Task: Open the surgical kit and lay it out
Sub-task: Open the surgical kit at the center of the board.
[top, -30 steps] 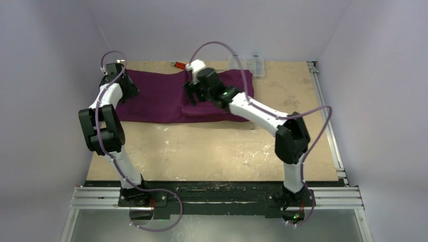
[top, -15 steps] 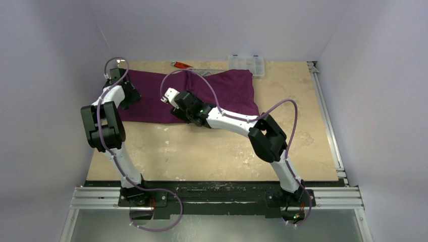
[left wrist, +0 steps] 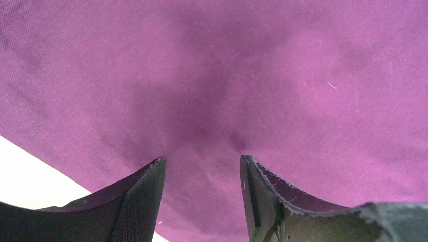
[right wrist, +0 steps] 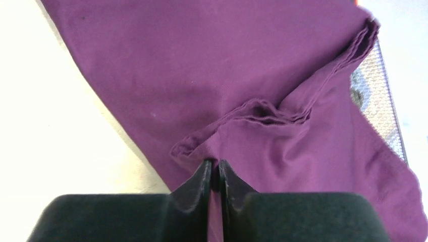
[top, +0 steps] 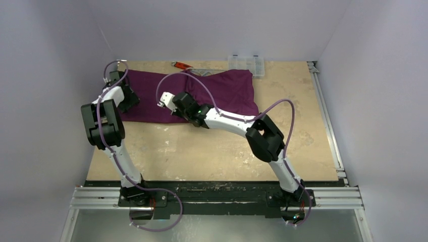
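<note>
Unwrapping: right gripper (right wrist: 214,169) pinches the cloth (right wrist: 202,60) at its near fold (left gripper (left wrist: 202,171) spread over its left end); next likely needs a rightward pull.

Noted cloth (top: 146,96) as plain dark purple, shading darker in its folds. Saw fine silver criss-cross mesh on tray (right wrist: 381,106) beside the purple. Logged table (top: 227,151) as pale tan with whitish blotches, and wrench (top: 179,64) handle as red.
</note>
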Controlling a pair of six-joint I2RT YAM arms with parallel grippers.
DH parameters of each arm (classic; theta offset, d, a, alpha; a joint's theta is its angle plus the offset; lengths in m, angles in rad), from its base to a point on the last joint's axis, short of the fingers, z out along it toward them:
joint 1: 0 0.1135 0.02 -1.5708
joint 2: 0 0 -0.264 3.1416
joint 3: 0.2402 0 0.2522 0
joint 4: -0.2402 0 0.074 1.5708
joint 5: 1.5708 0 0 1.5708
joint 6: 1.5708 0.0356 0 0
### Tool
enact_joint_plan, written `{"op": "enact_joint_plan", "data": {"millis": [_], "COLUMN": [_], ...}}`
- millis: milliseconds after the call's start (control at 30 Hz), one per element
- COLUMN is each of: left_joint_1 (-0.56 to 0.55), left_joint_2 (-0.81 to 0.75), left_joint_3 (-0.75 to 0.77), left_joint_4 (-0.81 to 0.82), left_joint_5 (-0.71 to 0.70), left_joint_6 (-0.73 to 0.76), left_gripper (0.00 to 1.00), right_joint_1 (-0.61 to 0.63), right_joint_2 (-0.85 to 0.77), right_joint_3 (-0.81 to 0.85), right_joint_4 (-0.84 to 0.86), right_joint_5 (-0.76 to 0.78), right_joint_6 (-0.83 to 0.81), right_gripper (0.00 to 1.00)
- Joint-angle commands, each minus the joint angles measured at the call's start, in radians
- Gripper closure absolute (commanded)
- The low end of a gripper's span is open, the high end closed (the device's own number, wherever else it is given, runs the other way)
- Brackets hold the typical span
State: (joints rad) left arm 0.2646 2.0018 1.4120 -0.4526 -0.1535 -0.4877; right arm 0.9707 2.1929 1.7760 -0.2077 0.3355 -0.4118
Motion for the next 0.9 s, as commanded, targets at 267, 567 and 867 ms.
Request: {"op": "enact_joint_plan", "data": {"millis": [267,567,867], "left_joint_1": [0.023,0.033,0.040], "left_joint_2": [0.023,0.068,0.102], "left_joint_3": [0.034,0.069,0.100], "left_joint_4": [-0.001,-0.037,-0.049], "left_joint_5": [-0.020,-0.007,0.023], "left_joint_6": [-0.011,-0.007,-0.010], "left_gripper": [0.46,0.46,0.46], "right_joint_1": [-0.032,-0.237,-0.570], "right_joint_2": [-0.057,-0.276,-0.509], "right_joint_3": [0.083,-0.057,-0.392], "right_joint_4": [-0.101,-0.136,-0.102], "right_joint_5": [-0.066,-0.145,0.010], "right_joint_6": [0.137,0.251,0.352], "right_gripper": [1.00,1.00,1.00]}}
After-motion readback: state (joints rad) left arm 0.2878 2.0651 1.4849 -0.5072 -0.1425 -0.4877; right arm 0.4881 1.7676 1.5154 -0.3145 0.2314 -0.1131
